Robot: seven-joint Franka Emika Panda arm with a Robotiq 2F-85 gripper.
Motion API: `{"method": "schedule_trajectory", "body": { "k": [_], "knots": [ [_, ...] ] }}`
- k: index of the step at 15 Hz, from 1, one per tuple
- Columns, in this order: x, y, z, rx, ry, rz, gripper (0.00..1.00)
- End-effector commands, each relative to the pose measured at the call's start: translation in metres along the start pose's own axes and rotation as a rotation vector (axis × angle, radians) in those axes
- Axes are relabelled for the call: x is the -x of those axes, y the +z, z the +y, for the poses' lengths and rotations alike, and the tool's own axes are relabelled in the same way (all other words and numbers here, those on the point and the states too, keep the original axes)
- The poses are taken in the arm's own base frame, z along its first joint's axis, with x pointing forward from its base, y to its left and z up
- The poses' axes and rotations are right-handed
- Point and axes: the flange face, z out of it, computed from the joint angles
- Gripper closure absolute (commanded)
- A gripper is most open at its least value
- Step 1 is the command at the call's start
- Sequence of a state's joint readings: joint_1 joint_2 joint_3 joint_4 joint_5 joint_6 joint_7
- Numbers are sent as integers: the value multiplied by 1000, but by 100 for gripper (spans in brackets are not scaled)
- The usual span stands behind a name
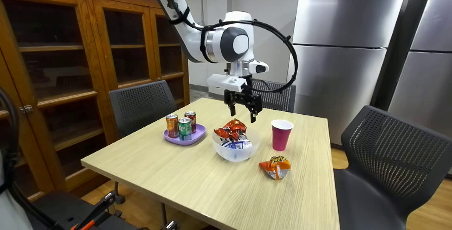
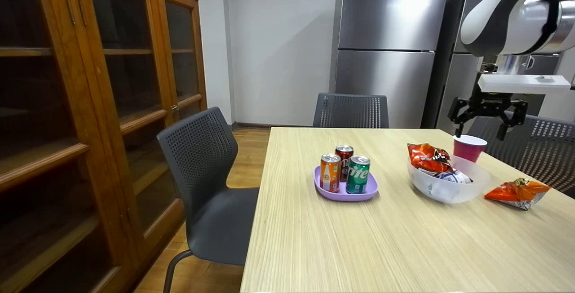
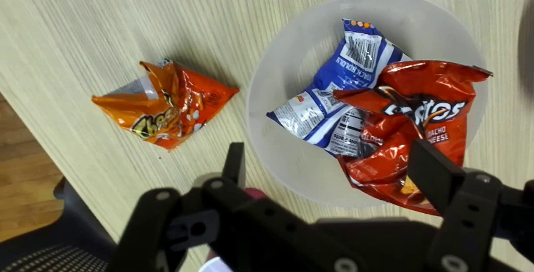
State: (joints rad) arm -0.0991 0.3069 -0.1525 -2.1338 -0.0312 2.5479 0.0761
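Doritos bag (image 3: 400, 134) rests on a blue packet (image 3: 327, 78) in the translucent bowl (image 3: 290, 163), below my gripper (image 1: 243, 117), jaws apart and empty; descending off-centre could, I judge, strike the bowl and tip it.

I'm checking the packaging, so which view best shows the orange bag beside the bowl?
The wrist view: from above, the orange bag appears largest and unobstructed, with part of its lettering legible. Both exterior views also show it unobstructed on the table, but smaller and at a slant.
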Motion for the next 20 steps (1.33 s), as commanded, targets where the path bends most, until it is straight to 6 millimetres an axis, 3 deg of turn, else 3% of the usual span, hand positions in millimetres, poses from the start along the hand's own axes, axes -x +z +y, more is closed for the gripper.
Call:
{"method": "schedule_trajectory", "body": {
  "k": [1,10,20],
  "knots": [
    [2,1,5,4,36,-4,0],
    [-1,7,14,24,139,7,0],
    [-16,57,56,83,339,-28,0]
  ]
}}
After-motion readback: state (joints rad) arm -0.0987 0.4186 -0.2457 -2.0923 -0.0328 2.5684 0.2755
